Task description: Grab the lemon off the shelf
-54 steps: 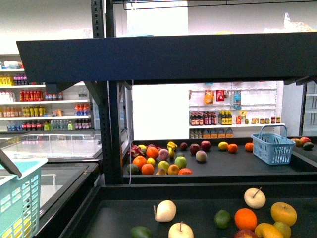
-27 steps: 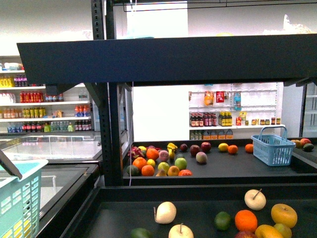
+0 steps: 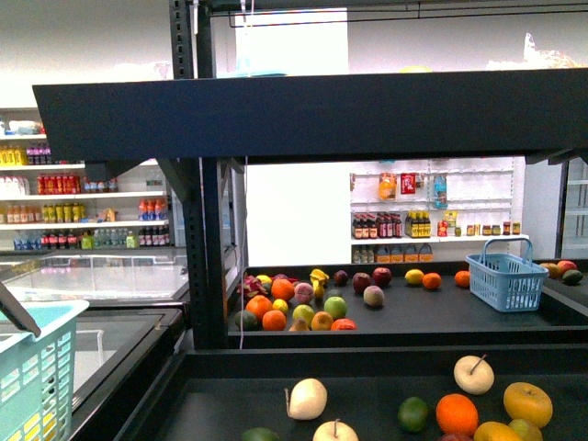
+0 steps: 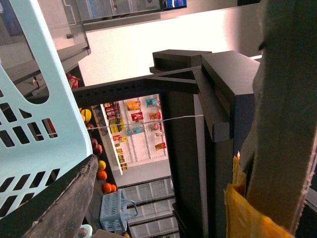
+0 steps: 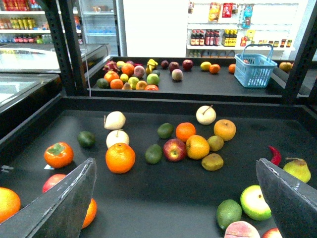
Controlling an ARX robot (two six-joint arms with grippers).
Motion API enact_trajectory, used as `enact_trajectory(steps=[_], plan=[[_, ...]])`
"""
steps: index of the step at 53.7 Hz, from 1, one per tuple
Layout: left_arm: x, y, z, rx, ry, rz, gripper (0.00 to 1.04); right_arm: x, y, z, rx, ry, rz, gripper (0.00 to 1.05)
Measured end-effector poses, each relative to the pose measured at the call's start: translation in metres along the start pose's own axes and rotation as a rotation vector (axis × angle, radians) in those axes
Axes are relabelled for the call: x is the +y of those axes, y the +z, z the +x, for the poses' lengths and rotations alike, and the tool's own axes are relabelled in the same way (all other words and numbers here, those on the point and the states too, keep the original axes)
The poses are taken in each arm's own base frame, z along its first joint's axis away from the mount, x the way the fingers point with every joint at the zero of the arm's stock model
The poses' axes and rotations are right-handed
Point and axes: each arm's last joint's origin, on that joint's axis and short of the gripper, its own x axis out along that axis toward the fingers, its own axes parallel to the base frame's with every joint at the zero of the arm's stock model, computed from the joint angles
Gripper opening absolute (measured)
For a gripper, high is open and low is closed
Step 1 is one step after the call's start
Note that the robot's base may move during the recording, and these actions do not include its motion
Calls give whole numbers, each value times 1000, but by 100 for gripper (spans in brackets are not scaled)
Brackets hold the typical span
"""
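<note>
The lemon (image 5: 197,147), a yellow oval fruit, lies among mixed fruit on the near tray of the black shelf (image 5: 148,198). It is cut by the bottom edge in the front view (image 3: 496,431). A round yellow apple (image 5: 225,129) and an orange (image 5: 185,131) lie just beyond it. My right gripper (image 5: 176,208) is open and empty above the tray's near part, short of the lemon. My left gripper (image 4: 163,208) is open and empty, beside a pale blue basket (image 4: 39,124) and off to the shelf's left.
A black upright (image 3: 209,248) and the upper tray (image 3: 312,110) overhang the near tray. The far tray (image 3: 413,317) holds more fruit, another yellow fruit (image 3: 414,275) and a blue basket (image 3: 505,276). Near the right gripper lie a big orange (image 5: 120,157), a persimmon (image 5: 58,154) and a lime (image 5: 229,213).
Everything in the front view has slid slightly downward, so the near tray's fruit sits lower in the frame. No fruit has moved and nothing has been taken hold of.
</note>
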Motion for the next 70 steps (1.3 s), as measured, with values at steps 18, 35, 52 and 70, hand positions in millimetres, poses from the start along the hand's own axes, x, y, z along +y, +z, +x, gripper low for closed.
enact_trajectory(steps=[18,35,52,70], plan=[[-3,0,0,4,-6,2,97,0,0,0,0,0,0,97],[-110,-11,-7,43,-246,105,97,0,0,0,0,-2,0,97],[-104,-16,-5,58,-220,103,97,0,0,0,0,-2,0,97],[-104,-16,-5,61,-221,116,97,0,0,0,0,-1,0,97]])
